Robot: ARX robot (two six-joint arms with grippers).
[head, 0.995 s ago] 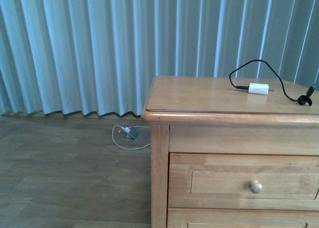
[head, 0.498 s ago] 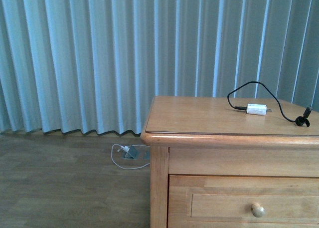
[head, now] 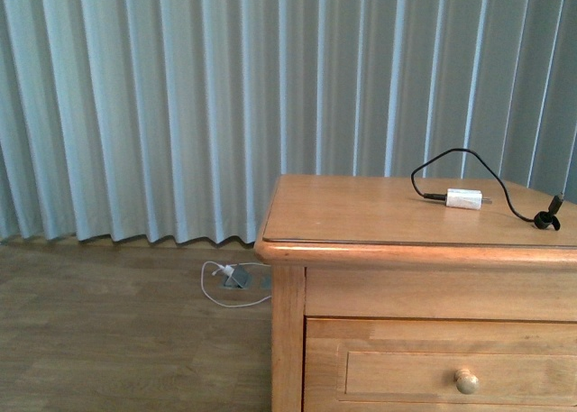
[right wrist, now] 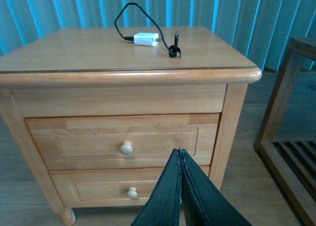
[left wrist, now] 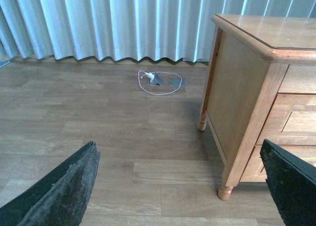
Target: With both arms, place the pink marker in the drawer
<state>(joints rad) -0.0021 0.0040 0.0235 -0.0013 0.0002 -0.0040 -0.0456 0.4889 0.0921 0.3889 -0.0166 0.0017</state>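
one honey-coloured drawer [right wrist: 126, 142] with a round knob sits closed; left claw [left wrist: 182, 186] spread apart, right claw [right wrist: 180, 159] pressed together.

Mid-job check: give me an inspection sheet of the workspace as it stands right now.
Surface: wooden nightstand, top mostly bare.
Job's things: pink marker nothing seen in any view; top drawer closed, round knob facing out; second drawer below also closed.
Clutter: white charger block on the top.
Grippers: left gripper jaws wide apart, empty, over the floor beside the nightstand; right gripper jaws pressed together, empty, in front of the drawers.
Cables: black cable looped from the charger; white cable on the floor.
Surroundings: pleated curtain, wood floor, slatted wooden furniture beside the nightstand.
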